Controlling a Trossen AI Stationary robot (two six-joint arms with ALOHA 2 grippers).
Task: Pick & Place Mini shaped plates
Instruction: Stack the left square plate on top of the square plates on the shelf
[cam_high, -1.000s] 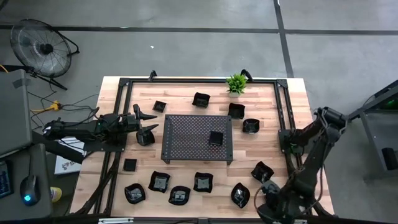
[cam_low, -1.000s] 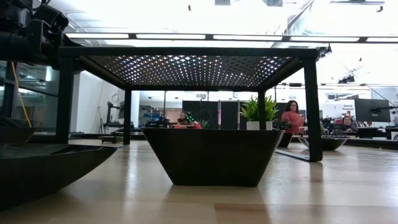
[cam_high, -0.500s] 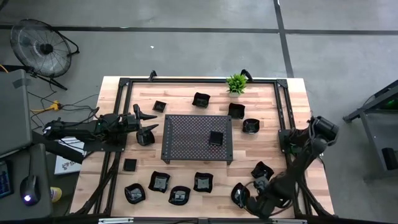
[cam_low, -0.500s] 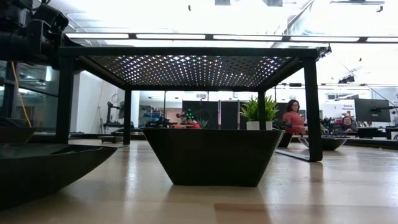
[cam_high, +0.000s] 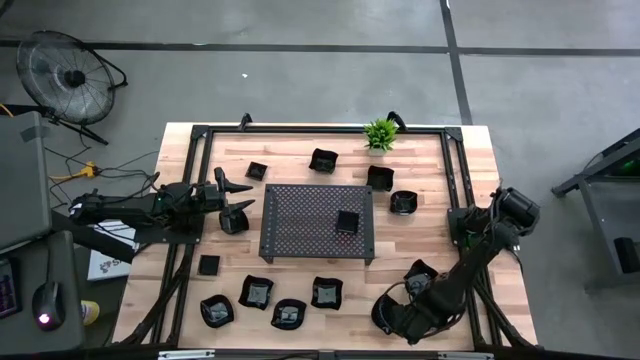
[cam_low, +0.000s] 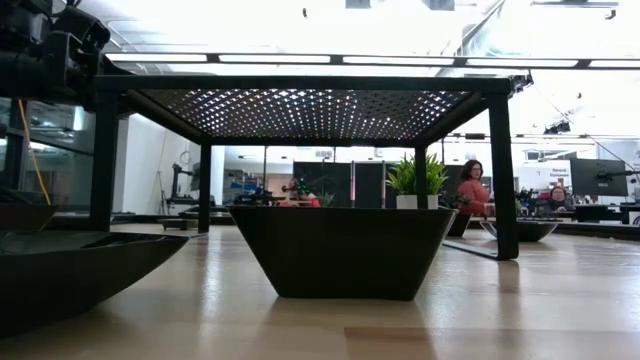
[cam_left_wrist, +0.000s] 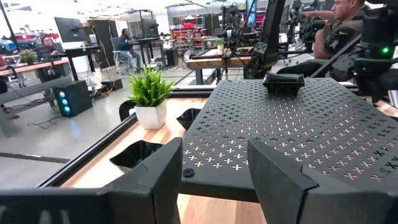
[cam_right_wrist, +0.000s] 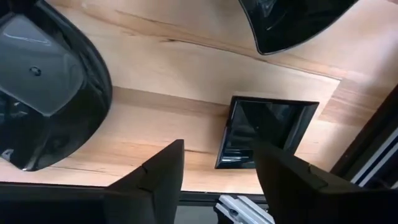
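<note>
Mini shaped plates (cam_high: 288, 314) line near table edge; right hand (cam_right_wrist: 217, 171) spread above them; left hand (cam_left_wrist: 214, 180) spread, beside tray (cam_high: 300, 215).

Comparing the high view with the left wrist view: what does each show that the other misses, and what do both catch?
Only the high view shows the right gripper, open, low over the table's near-right corner beside a leaf-like plate, plus the row of plates along the near edge. Only the left wrist view shows people at desks behind the table. Both show the perforated tray with one small plate on top, the green plant, and the open left gripper waiting left of the tray.
</note>
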